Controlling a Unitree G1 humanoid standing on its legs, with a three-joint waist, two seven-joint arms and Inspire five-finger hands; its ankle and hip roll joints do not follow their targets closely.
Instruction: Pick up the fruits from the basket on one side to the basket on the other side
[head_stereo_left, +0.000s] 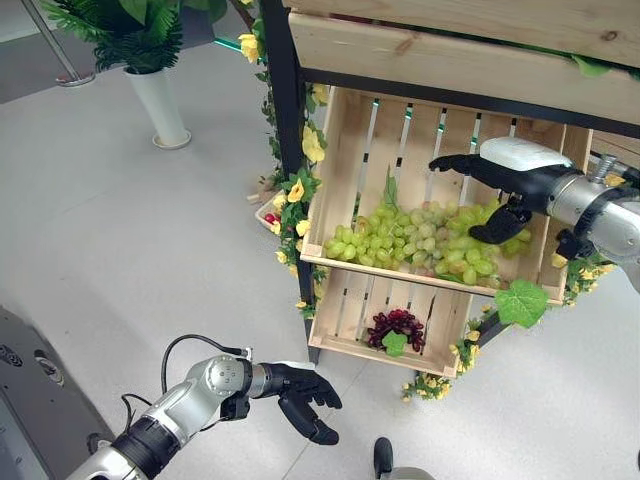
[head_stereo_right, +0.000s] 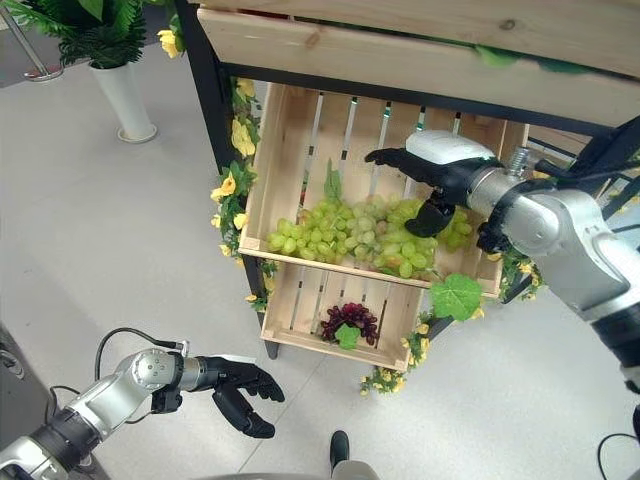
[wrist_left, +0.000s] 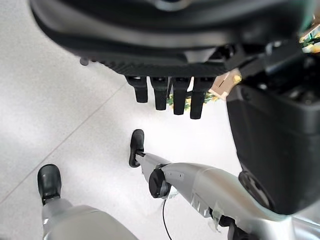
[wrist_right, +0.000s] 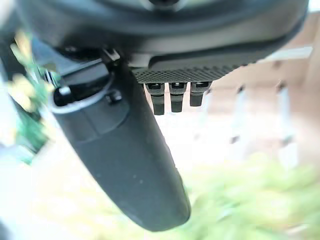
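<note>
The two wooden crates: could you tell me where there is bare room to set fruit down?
The lower crate has bare slats either side of the dark grapes. The upper crate has bare slats at the back: green grapes cover only the front of its floor, the right hand open above them. The left hand hangs open over the floor.

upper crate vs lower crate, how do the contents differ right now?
The upper crate holds a wide heap of green grapes; the lower crate holds one small dark red grape bunch with a green leaf on it. The right hand hovers open above the green grapes; no hand is near the lower crate. Both are slatted pale wood, tilted toward the robot.
</note>
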